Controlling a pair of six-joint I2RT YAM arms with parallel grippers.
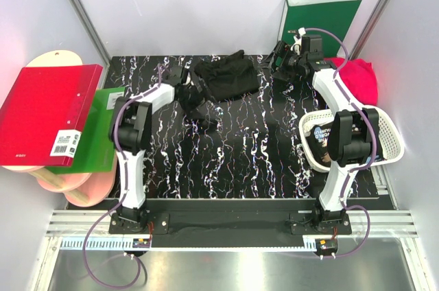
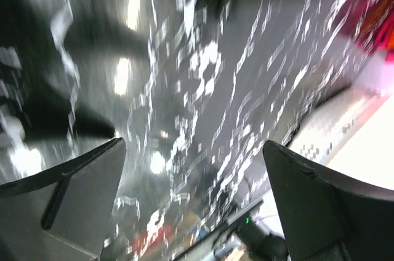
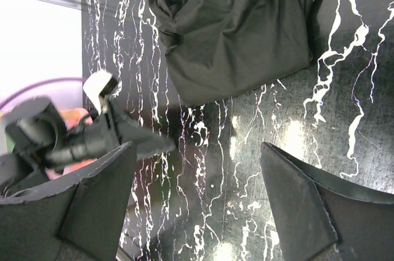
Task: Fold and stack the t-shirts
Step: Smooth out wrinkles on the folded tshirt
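A crumpled black t-shirt [image 1: 223, 77] lies at the far middle of the marbled table [image 1: 233, 160]. The right wrist view shows the black t-shirt [image 3: 240, 27] lying mostly flat, bunched only at its far side, ahead of my fingers. A crimson-pink t-shirt [image 1: 358, 78] is heaped at the far right. My left gripper [image 1: 188, 92] hangs just left of the black shirt. In the blurred left wrist view the left gripper [image 2: 194, 168] is open and holds nothing. My right gripper [image 1: 278, 59] is just right of the shirt. The right gripper [image 3: 197, 175] is also open, with only table between its fingers.
A white lattice basket [image 1: 384, 141] sits at the right edge with dark printed cloth inside. A red binder [image 1: 44, 112] and a green binder [image 1: 96, 136] lie off the table's left side. Another green binder [image 1: 321, 20] leans on the back wall.
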